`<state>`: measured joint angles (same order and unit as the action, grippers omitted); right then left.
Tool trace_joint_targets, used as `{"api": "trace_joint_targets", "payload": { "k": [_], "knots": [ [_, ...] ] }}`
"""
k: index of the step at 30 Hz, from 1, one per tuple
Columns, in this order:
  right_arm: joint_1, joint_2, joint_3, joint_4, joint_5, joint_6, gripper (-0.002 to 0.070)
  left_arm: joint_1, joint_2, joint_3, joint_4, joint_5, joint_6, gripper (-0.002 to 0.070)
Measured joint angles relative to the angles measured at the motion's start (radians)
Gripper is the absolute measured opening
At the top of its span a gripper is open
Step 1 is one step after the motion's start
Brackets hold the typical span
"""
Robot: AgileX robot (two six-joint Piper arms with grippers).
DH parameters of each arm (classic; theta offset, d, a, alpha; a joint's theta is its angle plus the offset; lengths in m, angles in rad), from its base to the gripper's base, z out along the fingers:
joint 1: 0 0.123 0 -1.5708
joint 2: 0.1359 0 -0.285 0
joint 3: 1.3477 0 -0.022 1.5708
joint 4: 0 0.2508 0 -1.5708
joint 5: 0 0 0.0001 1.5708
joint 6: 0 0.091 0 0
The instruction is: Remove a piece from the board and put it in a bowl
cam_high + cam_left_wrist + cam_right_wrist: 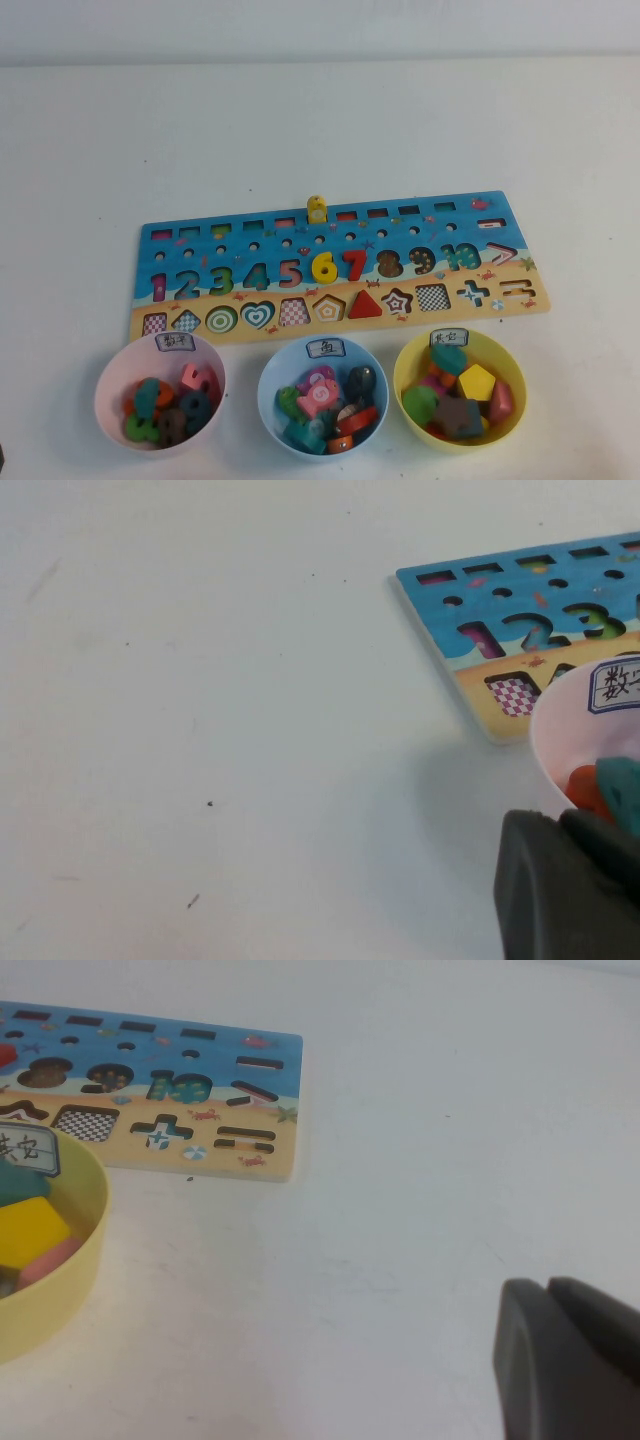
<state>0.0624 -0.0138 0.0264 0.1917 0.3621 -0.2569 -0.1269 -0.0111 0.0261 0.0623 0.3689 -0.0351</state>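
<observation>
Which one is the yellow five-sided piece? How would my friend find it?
Find the long board, then the three bowls in front of it. Look in the yellow bowl on the right; the piece lies on top. It is flat, bright yellow and five-sided, beside green, pink and brown shapes. Both tools are parked outside the high view.

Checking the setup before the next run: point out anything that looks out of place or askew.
One oddity: a small yellow peg stands upright on the board's far edge, not seated flush. The yellow pentagon already lies in the yellow bowl. The left gripper and right gripper sit back near the bowls. Nothing has spilled.
</observation>
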Motion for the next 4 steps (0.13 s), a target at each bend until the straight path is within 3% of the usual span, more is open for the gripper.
{"api": "trace_joint_targets", "payload": {
  "k": [4],
  "knots": [
    [0.000, 0.000, 0.000, 0.000, 0.000, 0.000, -0.0017, 0.000, 0.000, 0.000, 0.002, 0.000, -0.005, -0.0002]
  ]
}}
